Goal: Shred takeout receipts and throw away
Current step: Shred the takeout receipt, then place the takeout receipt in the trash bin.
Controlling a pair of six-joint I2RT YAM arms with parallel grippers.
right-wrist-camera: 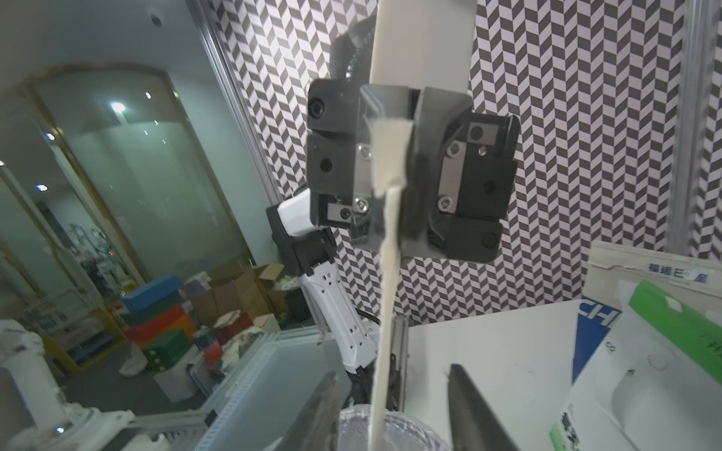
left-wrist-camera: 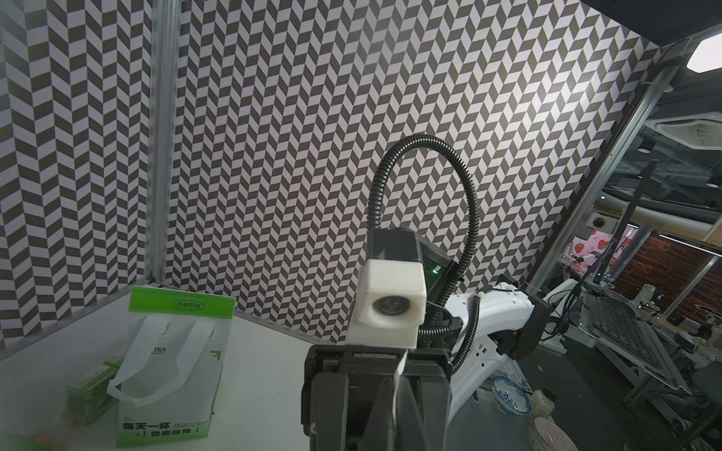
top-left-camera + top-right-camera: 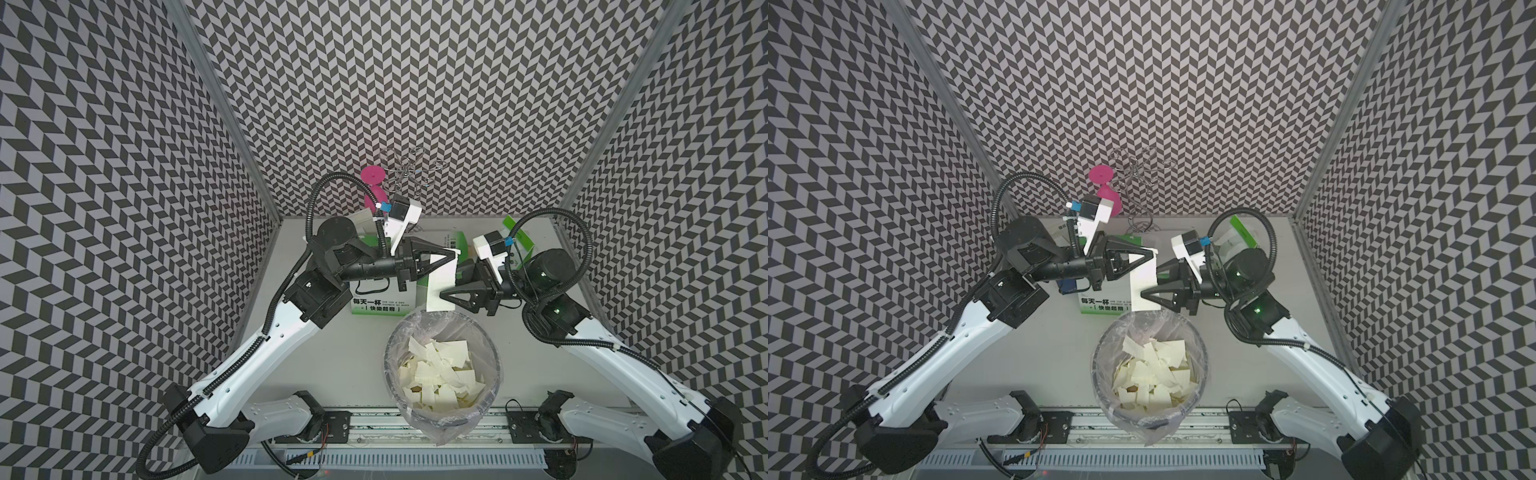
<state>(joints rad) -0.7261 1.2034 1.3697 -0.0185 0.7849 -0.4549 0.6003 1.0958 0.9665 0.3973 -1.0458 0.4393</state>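
A cream takeout receipt hangs upright above the far rim of the lined waste bin. My left gripper is shut on its top edge; the right wrist view shows that gripper end-on, pinching the slip. My right gripper straddles the lower part, jaws apart, the paper between them untouched. Several torn scraps lie in the bin. In the left wrist view the slip's edge runs between my left gripper's blurred fingers.
A green-and-white paper bag stands behind the bin under the left arm. Another bag lies at the back right. A pink object and a wire rack stand by the back wall.
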